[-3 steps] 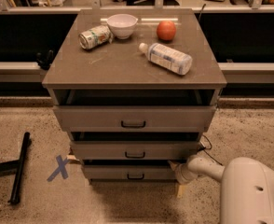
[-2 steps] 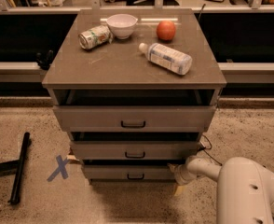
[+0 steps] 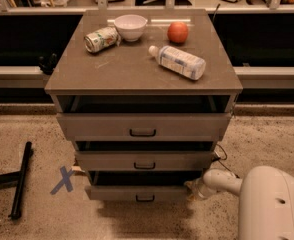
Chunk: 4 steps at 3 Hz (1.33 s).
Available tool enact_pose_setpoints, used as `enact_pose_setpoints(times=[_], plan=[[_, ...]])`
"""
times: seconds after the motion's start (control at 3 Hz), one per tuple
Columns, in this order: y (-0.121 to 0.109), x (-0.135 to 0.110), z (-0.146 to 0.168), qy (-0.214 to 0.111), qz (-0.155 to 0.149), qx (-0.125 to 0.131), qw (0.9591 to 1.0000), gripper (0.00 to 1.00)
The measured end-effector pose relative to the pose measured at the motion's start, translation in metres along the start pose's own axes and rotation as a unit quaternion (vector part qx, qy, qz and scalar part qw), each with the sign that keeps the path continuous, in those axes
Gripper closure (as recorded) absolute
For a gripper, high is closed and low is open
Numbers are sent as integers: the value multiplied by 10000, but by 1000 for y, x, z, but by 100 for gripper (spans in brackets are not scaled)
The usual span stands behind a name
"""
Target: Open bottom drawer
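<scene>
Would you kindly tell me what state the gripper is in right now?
Gripper: at the right end of the bottom drawer front; open or closed cannot be told.

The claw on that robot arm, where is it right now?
In the camera view the claw is low on the right, at the right end of the bottom drawer, just under the middle drawer.

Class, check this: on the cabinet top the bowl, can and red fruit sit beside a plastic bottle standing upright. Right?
No: the camera view shows the plastic bottle lying on its side. The bowl, can and red fruit sit on the cabinet top as stated. The gripper is at the right end of the bottom drawer.
</scene>
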<state>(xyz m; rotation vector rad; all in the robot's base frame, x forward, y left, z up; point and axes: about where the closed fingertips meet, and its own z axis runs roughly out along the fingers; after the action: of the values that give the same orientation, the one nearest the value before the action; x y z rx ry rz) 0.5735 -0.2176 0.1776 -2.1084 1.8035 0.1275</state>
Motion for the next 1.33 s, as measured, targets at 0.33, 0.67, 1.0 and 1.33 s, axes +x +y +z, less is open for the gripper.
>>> enact_pose_setpoints(times=[0.33,0.67,1.0,1.33], plan=[[-1,-1,-4,0,0,0,10000,87],[-2,-3,-9,0,0,0,10000,86],[-3,-3,-11,0,0,0,10000,63],[0,-5,-8,-15,-1,-23,10000,32]])
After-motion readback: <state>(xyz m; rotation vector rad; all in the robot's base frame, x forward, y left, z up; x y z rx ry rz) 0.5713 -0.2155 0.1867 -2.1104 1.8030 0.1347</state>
